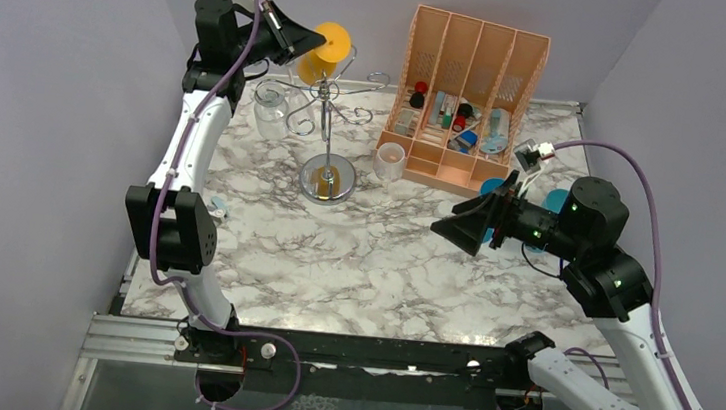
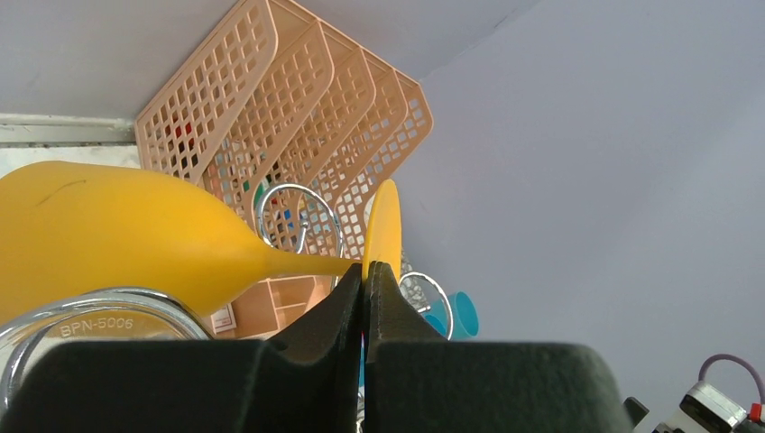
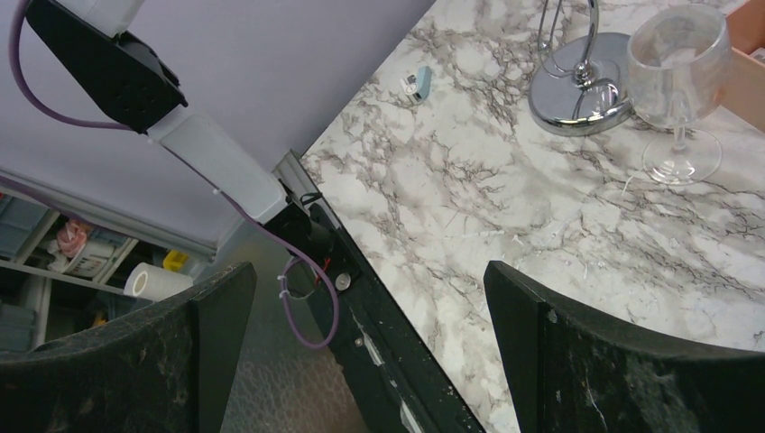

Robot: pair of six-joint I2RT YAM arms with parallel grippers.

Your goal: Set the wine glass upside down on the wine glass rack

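Pinching the yellow wine glass (image 2: 135,234) by its foot, the left gripper (image 2: 365,272) holds it upside down atop the rack (image 1: 323,126), perhaps touching its curled arms; the right gripper (image 1: 459,232) gapes wide, empty.

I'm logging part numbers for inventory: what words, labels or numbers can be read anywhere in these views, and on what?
"BPN-5006": on the shiny curved rim at the lower left of the left wrist view.
Items inside the orange organiser: any labels are too small to read.
No other text is legible in any view.
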